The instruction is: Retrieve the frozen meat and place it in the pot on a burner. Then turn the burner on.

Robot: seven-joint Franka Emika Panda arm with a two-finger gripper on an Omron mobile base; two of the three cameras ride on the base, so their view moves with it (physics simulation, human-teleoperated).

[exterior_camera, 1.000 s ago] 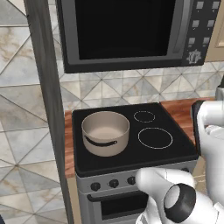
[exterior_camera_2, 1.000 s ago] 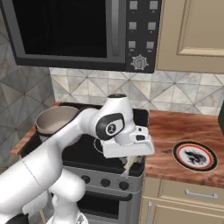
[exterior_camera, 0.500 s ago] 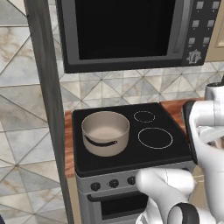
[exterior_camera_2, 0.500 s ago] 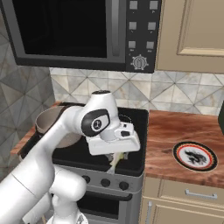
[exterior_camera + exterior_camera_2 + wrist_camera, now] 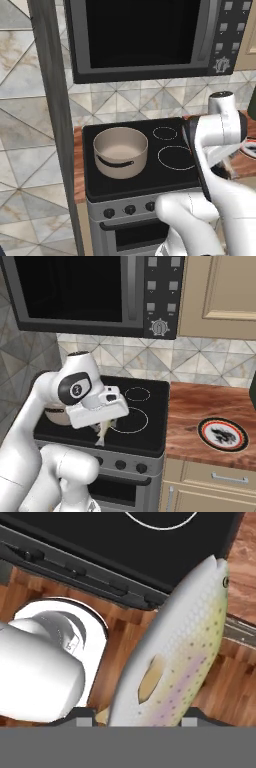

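Observation:
My gripper is shut on the frozen meat, a pale speckled fish-shaped piece that hangs down from the jaws above the stove's front edge. In the hand view the meat runs up between the fingertips of the gripper, with the stove's front and wooden floor below. The beige pot with a dark handle band stands on the front-left burner of the black stove top. In the right base view my arm hides most of the pot. The meat hangs to the pot's right.
A large white ring and a small white ring mark the stove's right side. Knobs line the stove front. A microwave hangs above. A dark patterned plate lies on the wooden counter to the right.
The arm has swung from the counter side toward the stove, carrying the meat leftward to the stove's front edge. The pot has not moved.

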